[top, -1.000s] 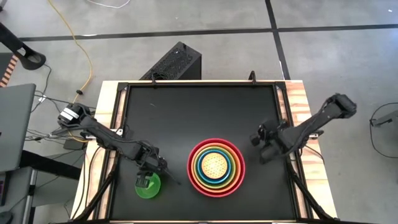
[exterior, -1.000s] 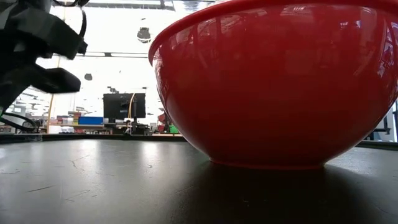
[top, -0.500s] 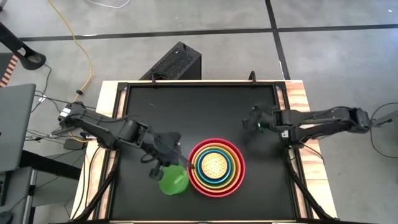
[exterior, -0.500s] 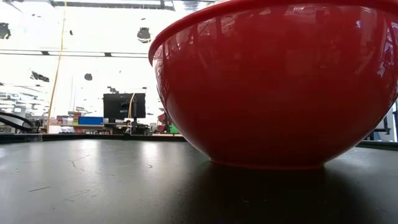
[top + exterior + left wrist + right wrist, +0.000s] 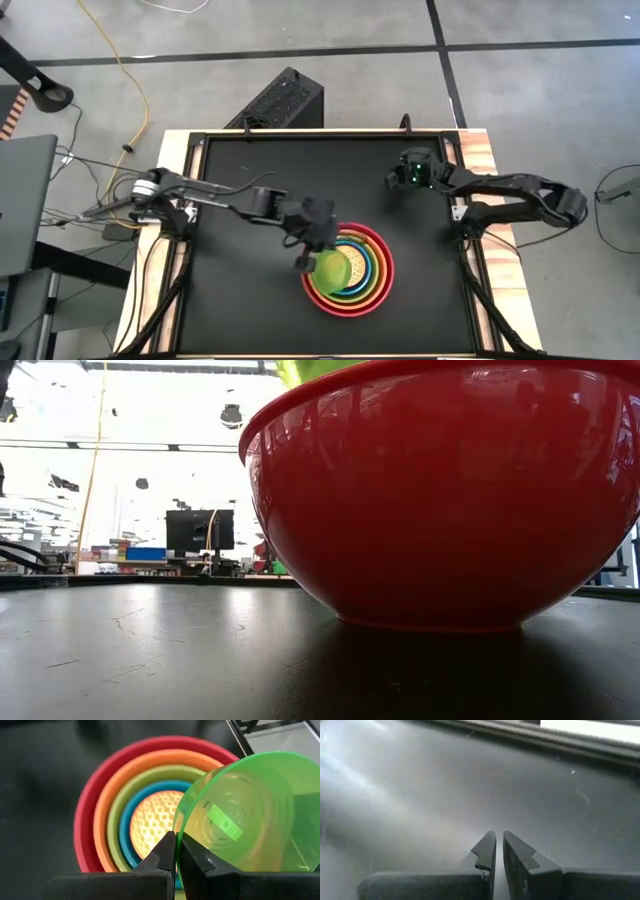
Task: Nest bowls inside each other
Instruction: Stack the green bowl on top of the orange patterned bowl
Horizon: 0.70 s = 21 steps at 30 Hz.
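Observation:
Five nested bowls stand near the table's front middle: red [image 5: 348,232] outermost, then orange [image 5: 107,795], olive-green [image 5: 117,807], blue [image 5: 127,815] and the tan dotted one [image 5: 155,817] innermost. The small bright green bowl [image 5: 333,267] hangs over the stack's left part, held by my left gripper [image 5: 310,255], which is shut on it. In the low view the red bowl [image 5: 450,490] fills the picture and the green bowl [image 5: 310,368] peeks above its rim. My right gripper [image 5: 394,179] hovers at the far right of the table, shut, with nothing between its fingers [image 5: 487,845]. My left gripper pinches the green bowl's rim [image 5: 179,827] between its two fingers, one inside the bowl and one outside. The fingers come slanting down from the table's left. The bowl is lifted clear above the nested stack and tilted, its opening turned toward the wrist.
The black table top [image 5: 250,180] is bare to the left of and behind the stack. A raised frame [image 5: 455,170] runs along the table's edges. A dark box [image 5: 285,100] stands on the floor beyond the far edge.
My left gripper has carried the green bowl up off the table at the near left and rightward, over the stack's left part; the bowl is now tilted. My right gripper has swung away from the stack toward the table's far right and turned.

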Tool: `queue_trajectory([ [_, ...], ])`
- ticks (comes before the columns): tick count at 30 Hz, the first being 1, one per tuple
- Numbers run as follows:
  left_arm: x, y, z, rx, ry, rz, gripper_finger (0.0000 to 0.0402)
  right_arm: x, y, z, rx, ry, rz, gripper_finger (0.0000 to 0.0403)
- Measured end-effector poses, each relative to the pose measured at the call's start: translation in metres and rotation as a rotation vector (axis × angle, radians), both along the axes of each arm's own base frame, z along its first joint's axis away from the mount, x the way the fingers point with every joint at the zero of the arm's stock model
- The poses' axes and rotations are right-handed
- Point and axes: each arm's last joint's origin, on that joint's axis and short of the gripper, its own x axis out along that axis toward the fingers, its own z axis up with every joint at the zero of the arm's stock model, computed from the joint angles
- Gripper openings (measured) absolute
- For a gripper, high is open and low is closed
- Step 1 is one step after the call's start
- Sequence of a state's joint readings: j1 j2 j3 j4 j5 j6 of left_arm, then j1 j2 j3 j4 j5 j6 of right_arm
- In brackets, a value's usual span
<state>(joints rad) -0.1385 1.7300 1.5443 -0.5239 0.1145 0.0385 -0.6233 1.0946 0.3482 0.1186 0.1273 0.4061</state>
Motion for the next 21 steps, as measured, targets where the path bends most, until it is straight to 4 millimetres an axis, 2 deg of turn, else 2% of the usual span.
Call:
queue_trajectory([
  [3,0.021,0.009,-0.002,-0.024,0.000,-0.007,0.0000,-0.003,-0.002,-0.004,-0.019,0.001,-0.004,0.0048],
  [8,0.051,0.018,-0.030,-0.053,0.117,-0.047,0.0000,-0.005,-0.001,-0.007,-0.020,0.010,-0.003,0.0047],
  [10,0.059,0.020,-0.034,-0.046,0.126,-0.050,0.0000,-0.004,-0.001,-0.007,-0.027,0.015,0.007,0.0047],
  [13,0.068,0.023,-0.040,-0.044,0.134,-0.051,0.0000,-0.003,0.000,-0.007,-0.037,0.018,0.019,0.0047],
  [16,0.075,0.024,-0.055,-0.043,0.172,-0.048,0.0000,-0.003,0.001,-0.006,-0.047,0.022,0.032,0.0047],
  [21,0.074,0.024,-0.052,-0.030,0.173,-0.037,0.0000,-0.001,0.002,-0.006,-0.057,0.030,0.051,0.0047],
])
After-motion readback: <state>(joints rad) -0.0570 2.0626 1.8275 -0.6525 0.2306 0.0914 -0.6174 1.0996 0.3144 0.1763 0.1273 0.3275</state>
